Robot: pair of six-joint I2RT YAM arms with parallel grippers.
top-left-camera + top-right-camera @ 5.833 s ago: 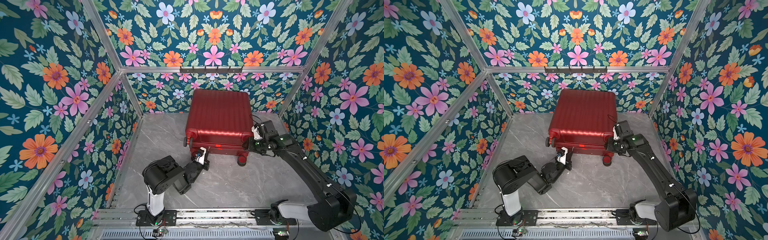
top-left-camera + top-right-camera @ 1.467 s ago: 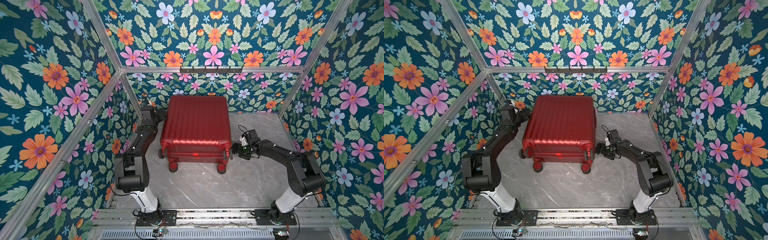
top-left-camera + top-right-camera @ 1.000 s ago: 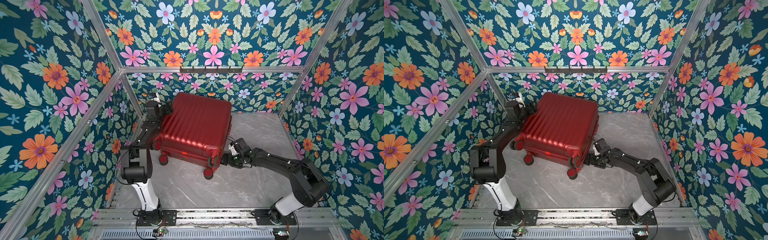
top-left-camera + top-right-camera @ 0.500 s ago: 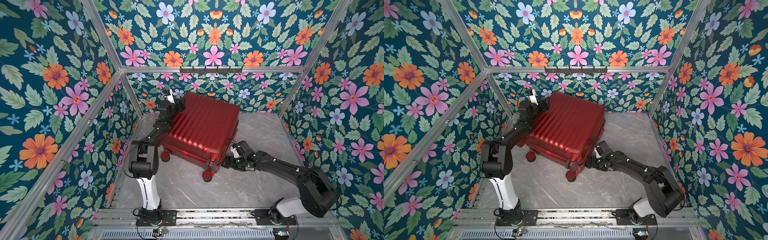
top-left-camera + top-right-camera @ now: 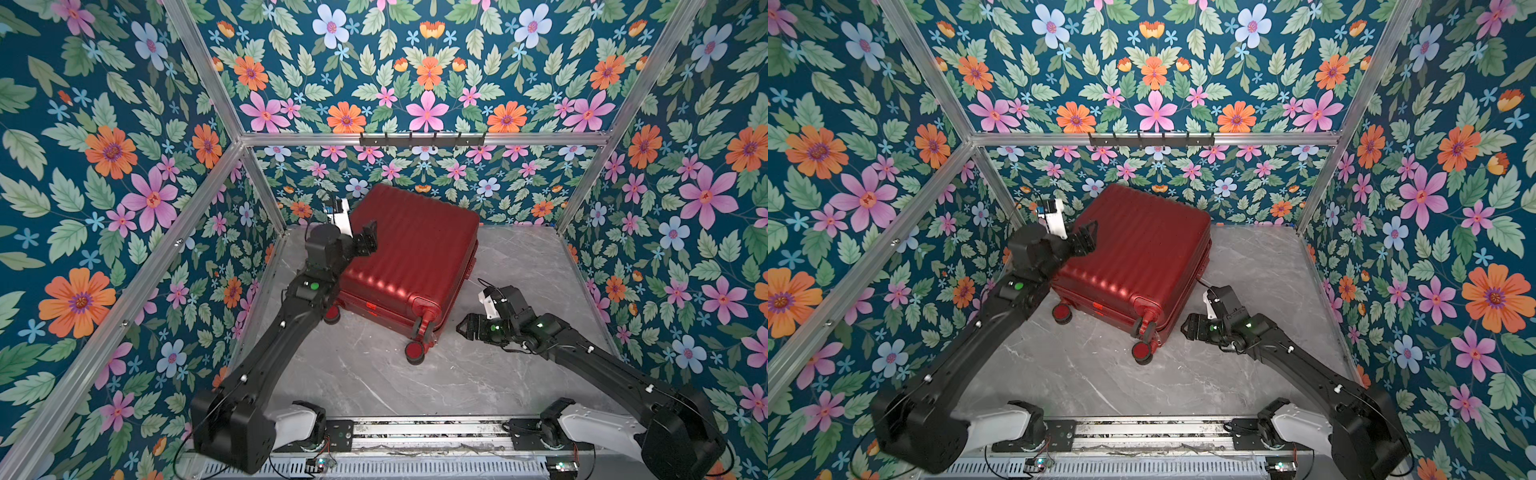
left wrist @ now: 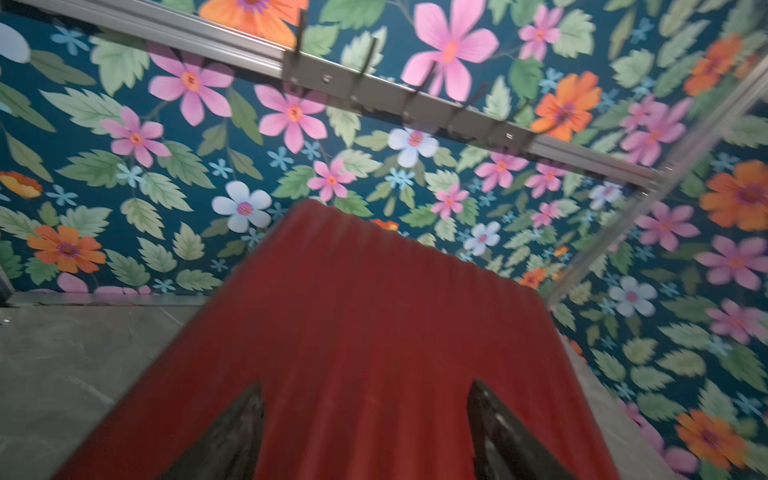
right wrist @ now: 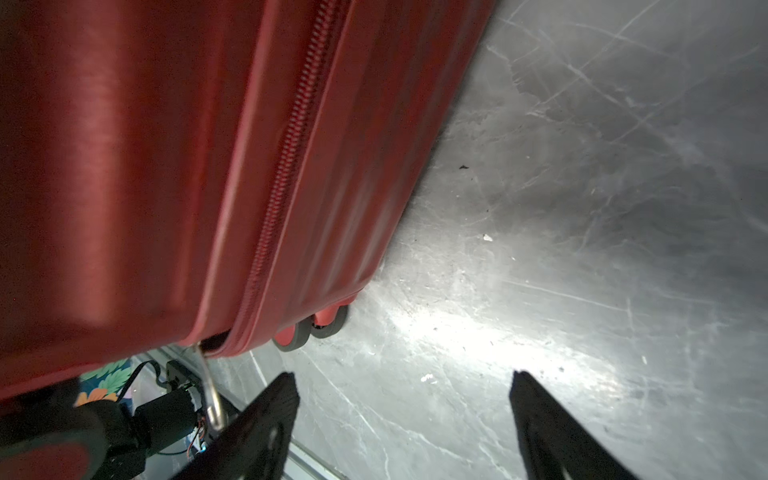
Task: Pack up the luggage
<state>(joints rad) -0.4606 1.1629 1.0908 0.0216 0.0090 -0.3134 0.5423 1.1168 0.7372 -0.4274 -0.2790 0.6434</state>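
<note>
The luggage (image 5: 411, 257) (image 5: 1138, 253) is a dark-red ribbed suitcase, closed and lying flat on the grey floor, turned askew with its wheels (image 5: 414, 351) toward the front. My left gripper (image 5: 368, 239) (image 5: 1087, 240) is open over the lid's left edge. In the left wrist view its jaws (image 6: 365, 386) stand wide apart over the red shell (image 6: 374, 324). My right gripper (image 5: 461, 328) (image 5: 1185, 326) is open and empty just off the near right corner, over bare floor (image 7: 403, 374). The zip seam (image 7: 286, 166) and a silvery zip pull (image 7: 212, 390) show beside it.
Floral walls with aluminium frame bars enclose the floor on three sides. A hook rail (image 5: 422, 139) runs along the back wall. The arms' base rail (image 5: 415, 432) lies across the front edge. Open grey floor (image 5: 519, 266) lies right of the suitcase.
The suitcase has swung further askew and slid right. My left gripper came from the suitcase's back left corner to over the lid. My right gripper stayed by the near right corner.
</note>
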